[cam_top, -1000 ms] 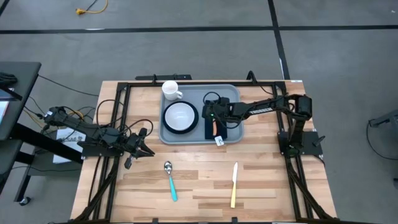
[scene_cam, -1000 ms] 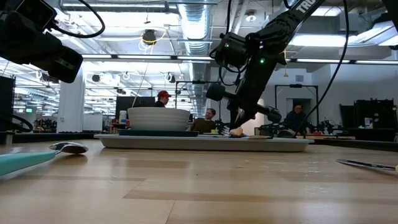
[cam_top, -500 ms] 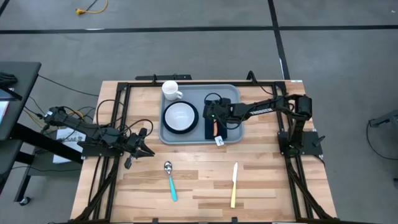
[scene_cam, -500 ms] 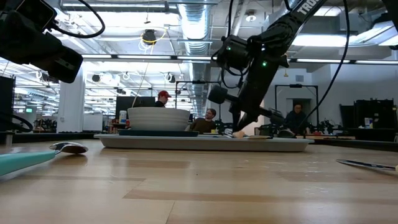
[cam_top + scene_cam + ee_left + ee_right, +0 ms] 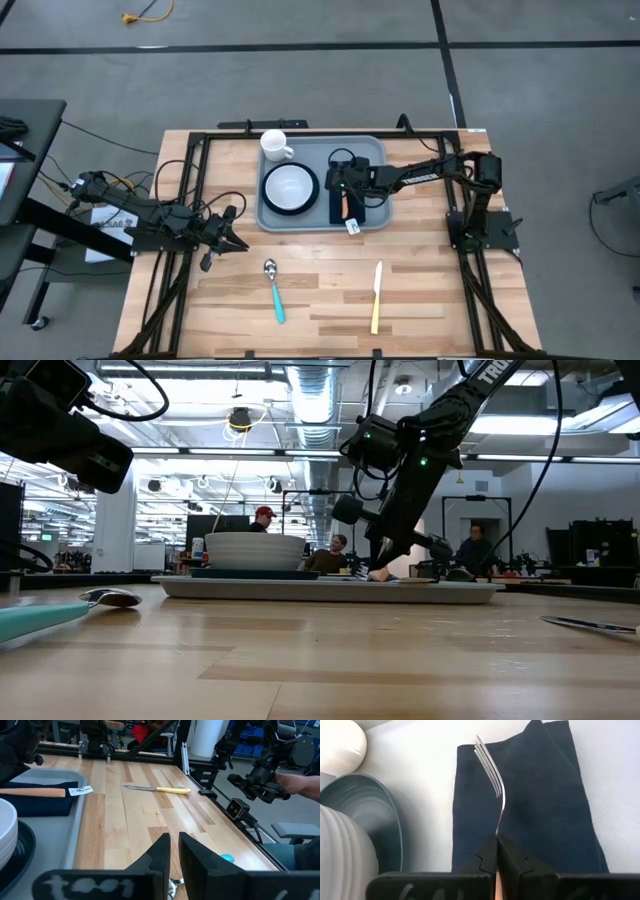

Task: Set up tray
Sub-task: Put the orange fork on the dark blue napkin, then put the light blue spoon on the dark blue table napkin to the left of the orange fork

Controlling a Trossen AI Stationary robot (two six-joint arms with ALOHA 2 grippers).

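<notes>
On the table in high view, we see the tray (image 5: 322,185) at centre back w/ right gripper (image 5: 345,193) over napkin (image 5: 347,207). Risk: fork (image 5: 492,781) skids off napkin if let go tilted. Right wrist view: jaws pinch the fork. Left gripper (image 5: 174,851) nearly pressed together, holds nothing.

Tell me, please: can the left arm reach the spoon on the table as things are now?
Probably yes. The spoon lies on bare wood just beside the left gripper, with nothing between them. The right gripper is busy over the tray, holding the fork, so it should not interfere.
</notes>
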